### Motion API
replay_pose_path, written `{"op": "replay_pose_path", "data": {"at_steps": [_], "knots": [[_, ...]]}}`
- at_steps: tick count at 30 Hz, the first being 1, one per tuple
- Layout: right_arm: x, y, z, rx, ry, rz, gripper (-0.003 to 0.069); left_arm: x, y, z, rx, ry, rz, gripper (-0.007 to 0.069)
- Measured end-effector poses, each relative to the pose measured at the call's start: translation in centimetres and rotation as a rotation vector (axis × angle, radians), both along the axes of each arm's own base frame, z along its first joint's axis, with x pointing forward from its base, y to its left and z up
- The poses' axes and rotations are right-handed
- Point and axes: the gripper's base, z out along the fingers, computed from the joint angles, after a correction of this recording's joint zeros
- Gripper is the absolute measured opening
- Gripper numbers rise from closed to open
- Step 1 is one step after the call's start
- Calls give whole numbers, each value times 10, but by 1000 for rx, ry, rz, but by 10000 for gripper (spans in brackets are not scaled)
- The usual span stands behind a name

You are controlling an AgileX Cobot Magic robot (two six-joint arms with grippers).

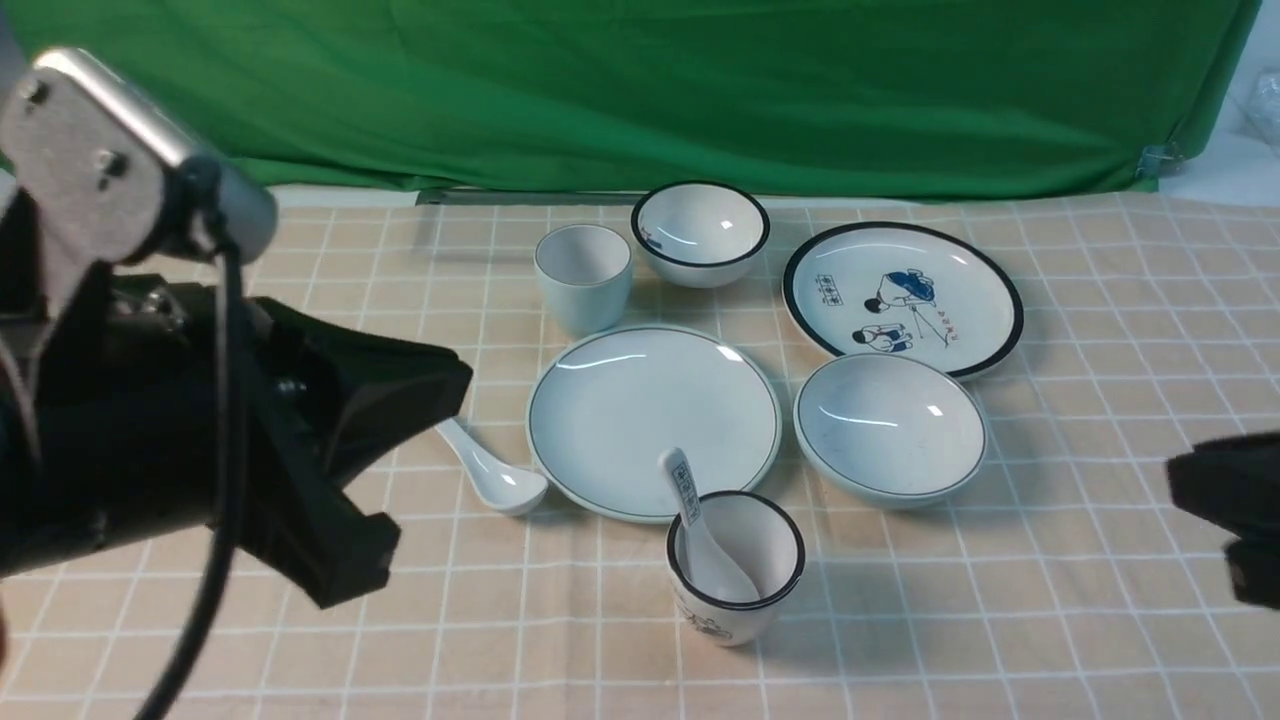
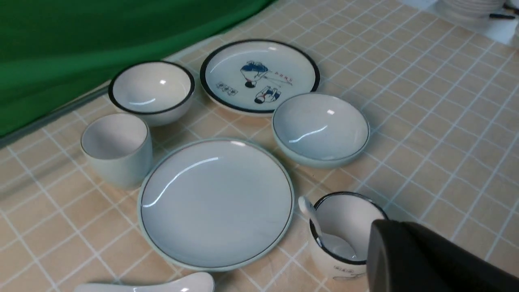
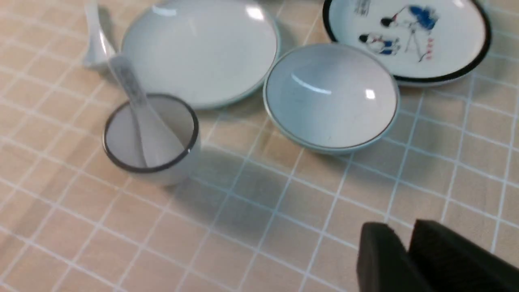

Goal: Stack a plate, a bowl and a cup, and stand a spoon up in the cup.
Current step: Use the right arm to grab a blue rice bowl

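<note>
Stacking step: nothing is stacked yet; your bowl (image 1: 890, 428) sits just right of the plate (image 1: 652, 420).
Next move: grip the bowl's rim with the right claw (image 3: 407, 251), then lift it onto the plate.
Cup, spoon: cup (image 1: 583, 275) behind the plate, spoon (image 1: 495, 470) lying at its left.
Claws: left claw (image 2: 405, 255) pressed together, empty; the right one is empty, and it is nearly closed.
Surface, room: the desk (image 1: 1000, 620) has tan checks; a green curtain (image 1: 700, 90) hangs behind.

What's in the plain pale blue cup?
Nothing: it is empty. The cup stands upright, and its bare inside shows; the spoon lies on the cloth.
</note>
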Motion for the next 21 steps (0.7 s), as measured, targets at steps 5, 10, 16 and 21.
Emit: {"op": "replay_pose_path", "data": {"at_steps": [5,10,16,21], "knots": [[73,23,-23,-164,155,150,241,-31,13,15,-37,-53,-35,4],[118,38,-57,-276,237,294,423,-54,23,19,-36,-58,-66,4],[156,53,-102,-351,297,415,534,-70,34,20,-46,-42,-28,4],[165,70,-129,-386,275,486,538,-70,35,19,-47,-25,-18,4]]}}
